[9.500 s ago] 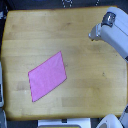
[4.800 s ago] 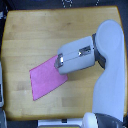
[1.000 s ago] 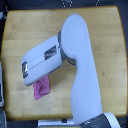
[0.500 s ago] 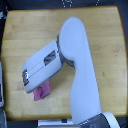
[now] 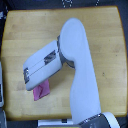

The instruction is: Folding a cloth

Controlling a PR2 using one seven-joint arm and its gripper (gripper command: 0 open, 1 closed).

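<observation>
The pink-magenta cloth (image 5: 41,91) lies on the wooden tabletop (image 5: 30,35) toward the lower left of the exterior view. Only a small bunched part of it shows, just below the arm. The rest is hidden under the white forearm (image 5: 47,62). My gripper (image 5: 26,76) sits at the left end of the forearm, low over the table, just up and left of the visible cloth. Its jaws are too blurred to tell whether they are open or shut, or whether they hold cloth.
The big white arm (image 5: 80,75) reaches in from the bottom right and covers the middle of the table. The table's left edge (image 5: 3,60) is close to the gripper. Dark items sit beyond the top edge.
The gripper has shifted slightly up and toward the exterior view's right over the last second. Far less cloth shows than when it lay flat and spread earlier.
</observation>
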